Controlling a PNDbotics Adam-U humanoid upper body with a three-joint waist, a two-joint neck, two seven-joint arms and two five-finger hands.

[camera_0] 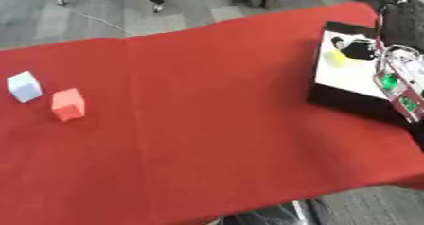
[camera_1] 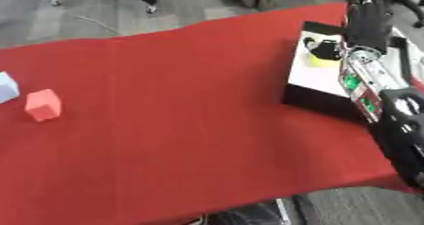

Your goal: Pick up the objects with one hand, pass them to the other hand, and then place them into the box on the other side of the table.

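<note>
- Nearest stuff first: the red cloth [camera_0: 207, 125] covers the whole table, and its near and middle parts have nothing on them, so there's loads of room for a handover in the middle.
- Over on the left sit two cubes, a red cube [camera_0: 68, 104] and a pale blue cube [camera_0: 24, 86]. They're just beside each other, not quite touching as far as I can see, and both rest flat on the cloth. My guess is they're the ones still waiting to be picked up.
- The left hand doesn't show in either view, so nothing is anywhere near those cubes right now.
- On the right, the right arm [camera_1: 368, 84] comes in along the table edge and stretches out over the box [camera_1: 319, 101], a dark-walled thing with a white floor.
- The right hand [camera_1: 324, 49] is a dark shape raised at the box's far right corner, clear of a yellow thing [camera_1: 319, 60] inside. Looks to me like it's just dropped that off, which fits the task.
- Its fingers are spread, not curled around the yellow thing.
- So the cubes are well apart from that hand, a whole table away.
</note>
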